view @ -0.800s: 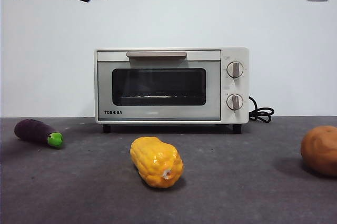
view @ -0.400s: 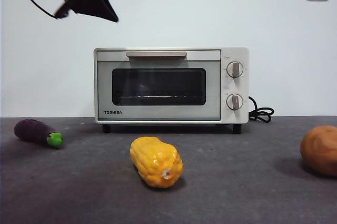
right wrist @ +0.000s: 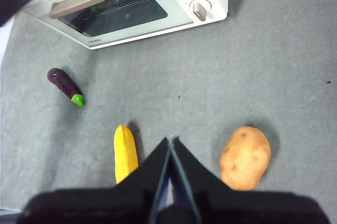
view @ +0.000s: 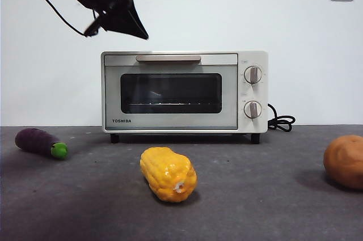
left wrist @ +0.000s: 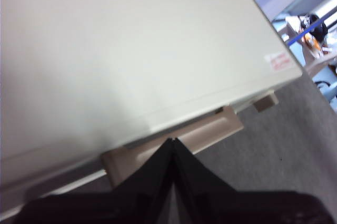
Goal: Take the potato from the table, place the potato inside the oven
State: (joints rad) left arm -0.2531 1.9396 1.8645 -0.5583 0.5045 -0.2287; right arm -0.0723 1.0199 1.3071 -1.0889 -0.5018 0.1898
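Step in hand, by your frames: getting the oven open, not yet the pick. Door was shut, glass dark, handle across the top edge of the door.

Your left gripper hung above the oven's top, tip aimed down at the handle, jaws pressed together, pinching nothing. In the front view it showed as the dark wedge high and just left of the handle, clear of the oven, cable trailing behind.

Your right gripper waited high over the table, jaws pressed together, empty, looking down on the produce.

The potato lay on the table at the front view's right edge, well apart from the oven and from both grippers. From the right wrist view it sat beside the corn, with the eggplant farther off toward the oven's far end.

Next move, as I judge it: you'd need the left tip to drop onto or behind the handle and pull the door down. Only then does the right arm's reach for the potato make sense, and that calls for spreading those jaws first.
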